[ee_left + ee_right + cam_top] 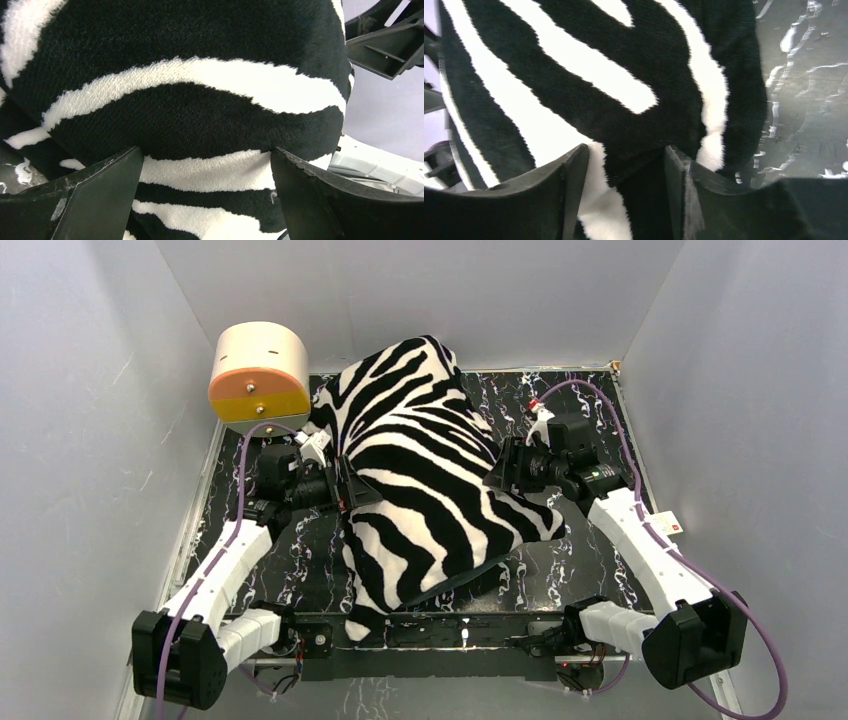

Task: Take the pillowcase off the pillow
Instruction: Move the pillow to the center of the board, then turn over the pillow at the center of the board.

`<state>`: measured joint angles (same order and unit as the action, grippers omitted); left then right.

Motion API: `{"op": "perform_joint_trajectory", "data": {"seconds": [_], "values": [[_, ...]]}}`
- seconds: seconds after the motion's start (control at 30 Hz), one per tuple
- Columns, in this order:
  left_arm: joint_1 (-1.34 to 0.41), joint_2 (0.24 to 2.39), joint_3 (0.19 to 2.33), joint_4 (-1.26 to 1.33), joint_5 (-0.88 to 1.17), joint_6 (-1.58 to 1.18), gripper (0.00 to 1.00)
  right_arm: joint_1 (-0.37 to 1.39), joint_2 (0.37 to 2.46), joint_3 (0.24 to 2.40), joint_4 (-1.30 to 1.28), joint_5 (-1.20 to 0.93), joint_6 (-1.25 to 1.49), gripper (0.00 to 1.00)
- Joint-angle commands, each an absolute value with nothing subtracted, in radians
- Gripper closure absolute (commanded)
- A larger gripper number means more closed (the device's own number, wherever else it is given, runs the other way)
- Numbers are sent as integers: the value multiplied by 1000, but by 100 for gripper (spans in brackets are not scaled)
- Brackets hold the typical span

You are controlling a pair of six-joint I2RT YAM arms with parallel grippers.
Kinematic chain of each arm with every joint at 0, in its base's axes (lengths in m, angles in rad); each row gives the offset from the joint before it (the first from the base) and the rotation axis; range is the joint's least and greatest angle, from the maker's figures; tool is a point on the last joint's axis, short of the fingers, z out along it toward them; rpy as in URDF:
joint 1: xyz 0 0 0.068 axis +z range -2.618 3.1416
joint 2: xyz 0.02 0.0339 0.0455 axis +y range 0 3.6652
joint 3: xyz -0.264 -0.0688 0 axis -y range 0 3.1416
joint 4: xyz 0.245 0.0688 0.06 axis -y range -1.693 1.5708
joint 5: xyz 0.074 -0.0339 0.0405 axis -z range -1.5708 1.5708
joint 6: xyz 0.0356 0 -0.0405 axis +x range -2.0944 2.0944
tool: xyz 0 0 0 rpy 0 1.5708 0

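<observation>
Pillowcase (pixel 430 470): L jaws spread round it, R jaws opening round a fold.

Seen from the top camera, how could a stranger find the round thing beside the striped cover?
Look at the far left corner of the dark marbled table, just left of the zebra pillowcase. The cylinder there is cream with an end banded orange, yellow and pale grey.
</observation>
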<state>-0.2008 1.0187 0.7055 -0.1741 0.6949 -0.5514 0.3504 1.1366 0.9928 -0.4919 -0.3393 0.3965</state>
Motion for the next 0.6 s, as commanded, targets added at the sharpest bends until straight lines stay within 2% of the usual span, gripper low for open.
{"op": "perform_joint_trajectory", "data": {"seconds": [0.0, 0.1, 0.17, 0.2, 0.33, 0.57], "values": [[-251, 1064, 740, -162, 726, -555, 3, 347, 1120, 1060, -585, -144, 381, 25], [-281, 1060, 727, -184, 688, -554, 5, 338, 1103, 1112, -576, 77, 394, 5], [-296, 1036, 729, -228, 636, -548, 4, 298, 1119, 1144, -569, 99, 413, 2], [-299, 1024, 738, -260, 612, -537, 2, 252, 1142, 1160, -576, 54, 428, 1], [-299, 974, 767, -353, 538, -499, 2, 70, 1259, 1145, -526, -361, 453, 1], [-299, 932, 842, -555, 310, -422, 2, 102, 1387, 986, -225, -759, 609, 1]]}}
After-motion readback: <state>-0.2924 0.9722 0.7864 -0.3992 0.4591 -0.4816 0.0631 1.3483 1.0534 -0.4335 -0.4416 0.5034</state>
